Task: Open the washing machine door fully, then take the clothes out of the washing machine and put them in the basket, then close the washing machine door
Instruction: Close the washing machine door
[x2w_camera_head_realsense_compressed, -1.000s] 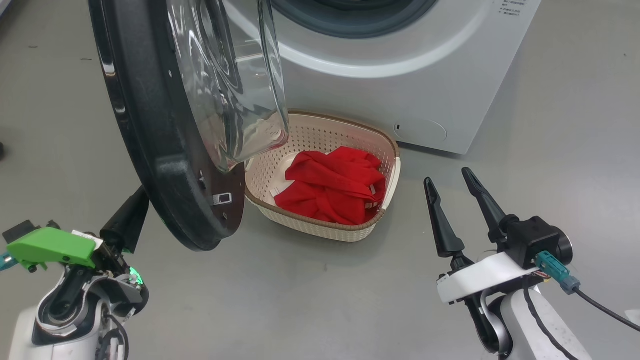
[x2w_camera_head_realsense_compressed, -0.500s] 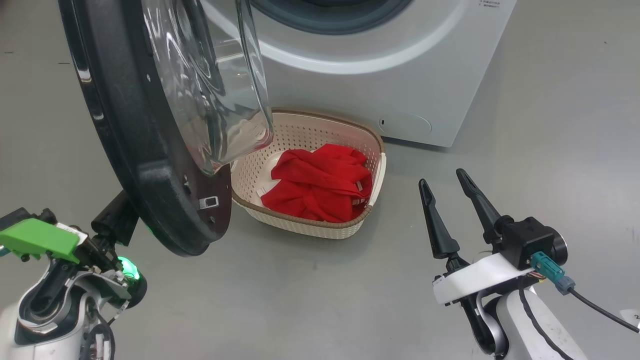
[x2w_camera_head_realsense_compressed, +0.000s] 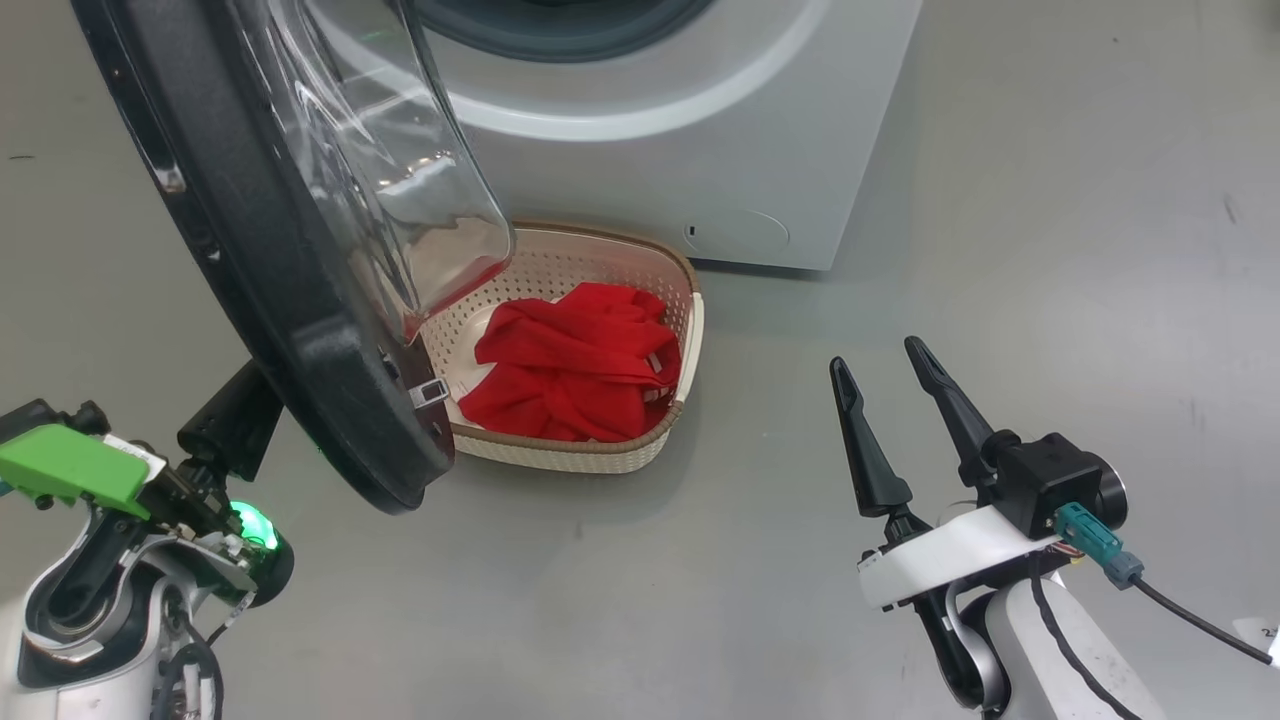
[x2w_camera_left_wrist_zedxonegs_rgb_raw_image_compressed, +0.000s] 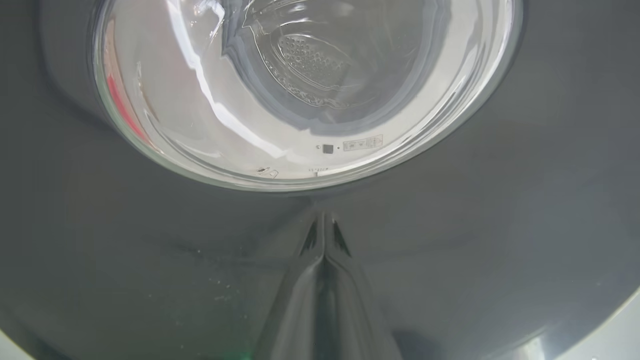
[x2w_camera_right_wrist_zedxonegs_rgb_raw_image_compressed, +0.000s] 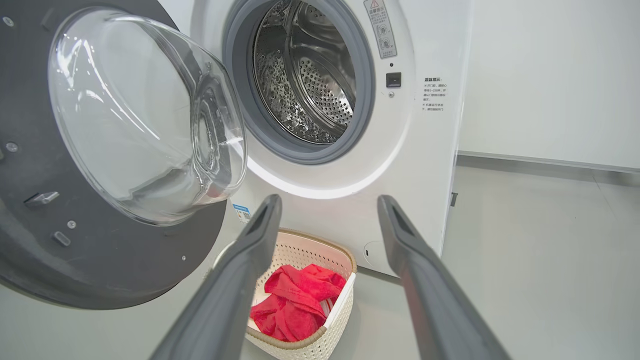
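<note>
My left hand is clenched, its two fingers pressed flat together with nothing between them. In the left wrist view the tips meet their own reflection on the glossy black rim of the door, just below the glass bowl, so they are touching its outer face. From the head I see only one dark finger of that hand, low at the left, running behind the door's lower edge.

The door stands swung out to the left of the washer, its bowl bulging toward the machine. Through the mouth, in the right wrist view, the drum shows dimpled steel inside the grey ring.

The basket sits on the grey floor just in front of the washer. Seen from the head, the door covers its left end. The clothes lie in it as a crumpled red heap.

My right hand is released, fingers spread wide and holding nothing. It hangs over bare floor to the right of the basket, well apart from it and pointing toward the washer.
</note>
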